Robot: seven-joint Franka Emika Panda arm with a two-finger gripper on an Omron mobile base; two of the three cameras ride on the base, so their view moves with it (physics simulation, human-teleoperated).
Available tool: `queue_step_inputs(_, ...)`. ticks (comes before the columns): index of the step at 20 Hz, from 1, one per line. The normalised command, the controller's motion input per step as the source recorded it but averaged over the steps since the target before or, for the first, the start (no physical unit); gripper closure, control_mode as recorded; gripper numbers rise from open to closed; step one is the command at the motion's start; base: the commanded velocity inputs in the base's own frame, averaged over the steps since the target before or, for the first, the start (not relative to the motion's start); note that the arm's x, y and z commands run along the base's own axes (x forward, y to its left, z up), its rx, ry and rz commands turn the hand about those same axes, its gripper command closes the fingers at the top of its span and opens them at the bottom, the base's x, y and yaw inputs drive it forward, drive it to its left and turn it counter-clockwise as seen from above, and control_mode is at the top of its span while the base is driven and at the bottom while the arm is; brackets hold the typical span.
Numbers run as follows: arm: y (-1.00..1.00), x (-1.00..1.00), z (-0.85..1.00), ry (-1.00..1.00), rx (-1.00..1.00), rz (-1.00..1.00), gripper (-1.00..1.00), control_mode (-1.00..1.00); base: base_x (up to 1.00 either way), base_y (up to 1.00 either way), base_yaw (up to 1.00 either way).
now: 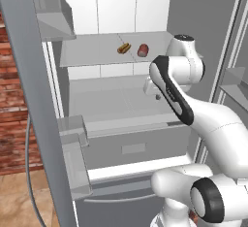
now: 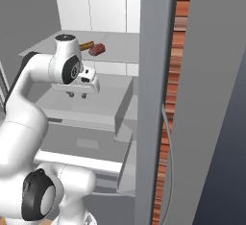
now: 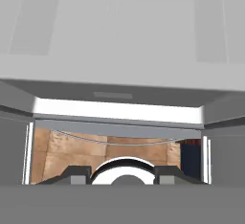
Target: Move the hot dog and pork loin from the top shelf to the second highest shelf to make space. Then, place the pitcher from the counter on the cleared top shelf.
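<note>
Hovering over the 2nd shelf (image 1: 111, 100), gripper (image 2: 77, 94) grasping nothing, can't tell how wide; next, reach up for hot dog (image 1: 124, 48) w/ pork loin (image 1: 143, 50) beside.

Flat even rendered light, soft faint shadows, no glare, low resolution, slightly soft edges

Gripper (image 2: 77, 94) partly behind the arm's elbow at mid-frame in the left base view, jaw gap too small to judge, hot dog (image 2: 87, 44) half hidden behind the wrist in the right base view, fridge door (image 1: 34, 105) cut off at the top edge.
</note>
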Motion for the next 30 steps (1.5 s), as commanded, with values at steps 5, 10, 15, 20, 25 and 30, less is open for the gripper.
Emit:
queue_step_inputs(5, 0.04, -0.01, 0.02, -0.14, 0.00, 0.00, -1.00, -1.00, 0.00, 0.00, 0.00)
queue_step_inputs(10, 0.15, 0.00, 0.33, -0.33, 0.00, 0.00, -1.00, -1.00, 0.00, 0.00, 0.00)
queue_step_inputs(15, 0.05, 0.00, 0.56, -0.38, 0.01, 0.00, -1.00, -1.00, 0.00, 0.00, 0.00)
queue_step_inputs(20, 0.00, 0.00, 0.56, -0.25, 0.01, -0.01, -1.00, -1.00, 0.00, 0.00, 0.00)
queue_step_inputs(25, 0.03, 0.00, 0.60, -0.17, 0.00, -0.01, -1.00, -1.00, 0.00, 0.00, 0.00)
queue_step_inputs(30, 0.00, 0.13, 0.31, -0.04, 0.00, 0.00, -1.00, -1.00, 0.00, 0.00, 0.00)
